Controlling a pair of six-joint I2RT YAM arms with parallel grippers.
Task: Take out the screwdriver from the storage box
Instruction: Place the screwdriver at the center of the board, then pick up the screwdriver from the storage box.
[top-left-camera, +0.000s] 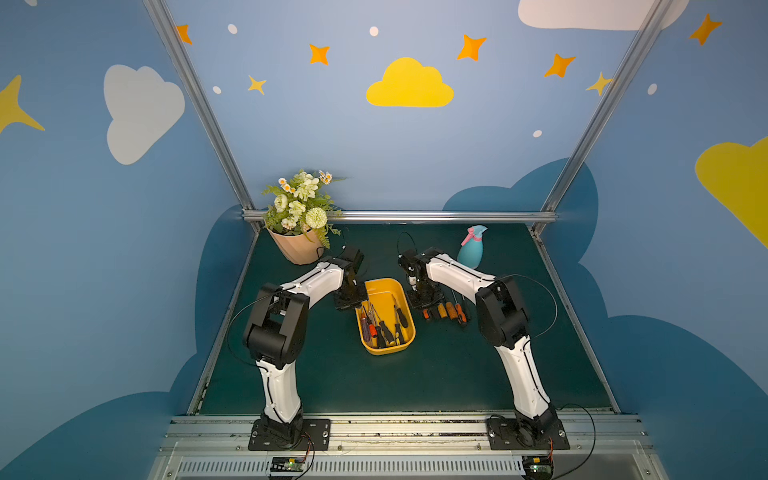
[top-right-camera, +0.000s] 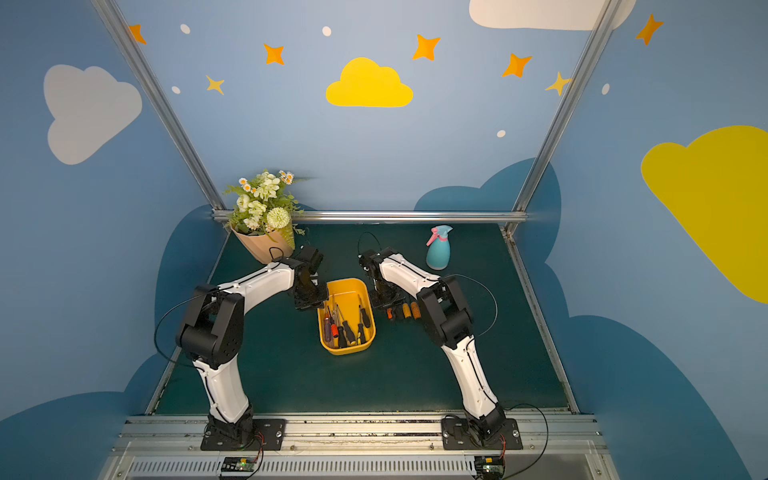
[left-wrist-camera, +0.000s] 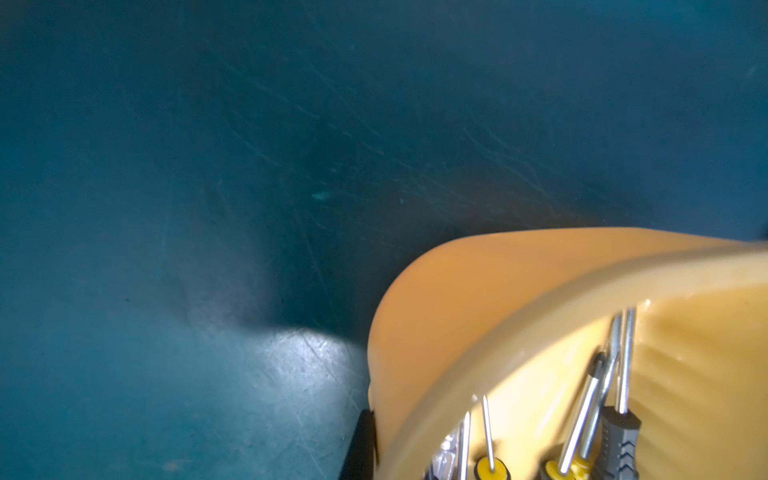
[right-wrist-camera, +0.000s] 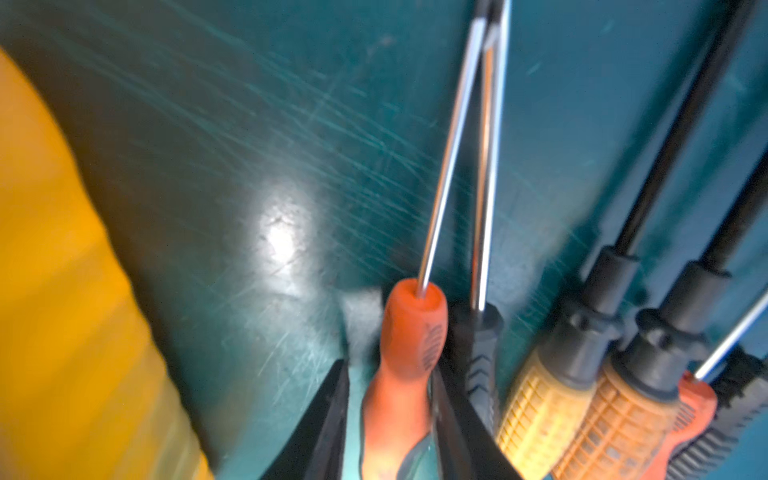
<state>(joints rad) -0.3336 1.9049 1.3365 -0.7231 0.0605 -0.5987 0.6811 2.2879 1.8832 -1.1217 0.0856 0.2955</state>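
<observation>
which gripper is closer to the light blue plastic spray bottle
Right. The right gripper hangs near the spray bottle, on its robot side; the left gripper is farther, across the yellow plastic storage box.

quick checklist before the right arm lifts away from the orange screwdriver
1. orange screwdriver outside the storage box, beside the laid-out screwdrivers: ok
2. right gripper clear of its handle: not ok, fingers straddle it
3. left gripper steadying the box: ok, shut on its wall
4. box emptied: not ok, several screwdrivers inside
5. spray bottle out of the lift path: ok
</observation>
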